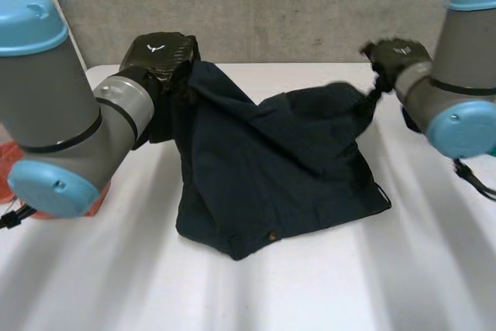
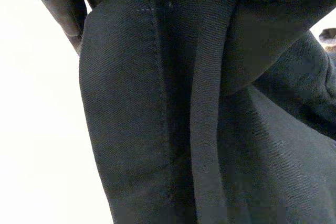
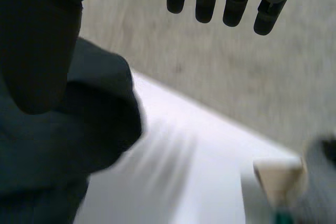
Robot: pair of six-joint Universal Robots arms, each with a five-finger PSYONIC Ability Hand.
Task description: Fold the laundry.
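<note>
Resting on the table [image 1: 325,292], the cloth [image 1: 271,160] lay with its near hem flat; farther back, the left hand [image 1: 159,56] was clamped on its raised left corner, and the right hand [image 1: 399,60] held its fingers [image 3: 210,1] straight and apart beside the right corner.

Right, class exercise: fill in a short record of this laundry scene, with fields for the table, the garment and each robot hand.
table: white
garment: dark navy, far edge held up, near edge lying on the table, small button near that edge
left robot hand: above the table at the garment's far left corner
right robot hand: above the table at its far right corner, cloth in a loose rounded fold there
other: orange thing under the left arm
</note>
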